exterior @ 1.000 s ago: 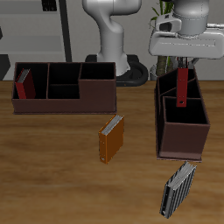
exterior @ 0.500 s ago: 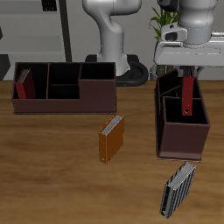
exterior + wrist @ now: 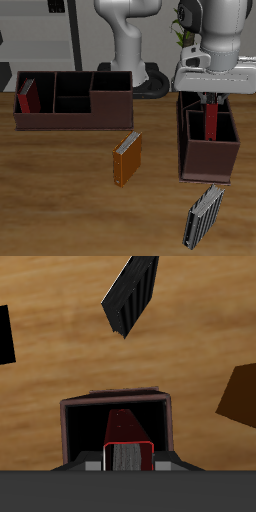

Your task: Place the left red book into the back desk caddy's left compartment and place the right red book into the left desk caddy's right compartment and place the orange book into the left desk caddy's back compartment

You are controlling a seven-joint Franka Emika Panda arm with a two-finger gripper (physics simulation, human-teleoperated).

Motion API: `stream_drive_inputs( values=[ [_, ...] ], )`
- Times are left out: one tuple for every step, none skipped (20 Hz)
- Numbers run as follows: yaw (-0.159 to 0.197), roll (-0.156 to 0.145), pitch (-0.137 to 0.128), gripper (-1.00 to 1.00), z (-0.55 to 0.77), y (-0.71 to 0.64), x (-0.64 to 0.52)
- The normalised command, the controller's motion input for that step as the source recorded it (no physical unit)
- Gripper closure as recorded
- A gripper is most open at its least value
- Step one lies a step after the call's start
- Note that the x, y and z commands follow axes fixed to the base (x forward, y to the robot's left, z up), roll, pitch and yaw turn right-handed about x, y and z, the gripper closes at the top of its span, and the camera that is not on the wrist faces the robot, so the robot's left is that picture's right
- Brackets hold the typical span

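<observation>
Gripper (image 3: 212, 97) clenched on a red book (image 3: 212, 122), held upright, lowered partway into a dark desk caddy (image 3: 208, 160), orange book (image 3: 127, 158) lying at nine o'clock from it

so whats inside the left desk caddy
A red book stands upright in the left desk caddy. Its lower end and the other compartments' floors are hidden.

Caddy walls (image 3: 208, 158) tight round gripper (image 3: 211, 100) — book (image 3: 212, 122)
</observation>
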Motion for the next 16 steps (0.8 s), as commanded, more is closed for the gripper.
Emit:
stream_drive_inputs(
  values=[
    [0.028, 0.04, 0.068, 1.0, -0.33, 0.06, 0.04],
    [-0.024, 0.006, 0.149, 1.0, -0.63, 0.18, 0.04],
    [0.082, 0.055, 0.011, 1.0, -0.23, 0.11, -0.05],
    [-0.09, 0.008, 0.084, 1.0, -0.26, 0.02, 0.01],
    [0.067, 0.01, 0.018, 1.0, -0.21, 0.12, 0.02],
    [0.043, 0.023, 0.049, 1.0, -0.25, 0.1, 0.08],
    [-0.005, -0.006, 0.06, 1.0, -0.14, 0.03, 0.02],
    [-0.065, -0.042, 0.028, 1.0, -0.14, -0.03, 0.06],
    [-0.016, 0.0, 0.051, 1.0, -0.2, -0.03, 0.04],
    [-0.063, -0.015, 0.049, 1.0, -0.09, -0.02, 0.09],
    [-0.055, -0.013, 0.068, -1.0, -0.34, -0.07, -0.06],
    [-0.1, -0.053, 0.099, -1.0, -0.3, -0.25, 0.01],
    [0.042, 0.03, 0.012, -1.0, -0.09, 0.01, 0.06],
    [-0.072, -0.021, 0.07, -1.0, -0.12, -0.18, 0.09],
    [-0.046, -0.009, 0.025, -1.0, -0.08, -0.12, -0.05],
    [0.049, 0.04, 0.027, -1.0, -0.06, 0.02, 0.04]
  ],
)
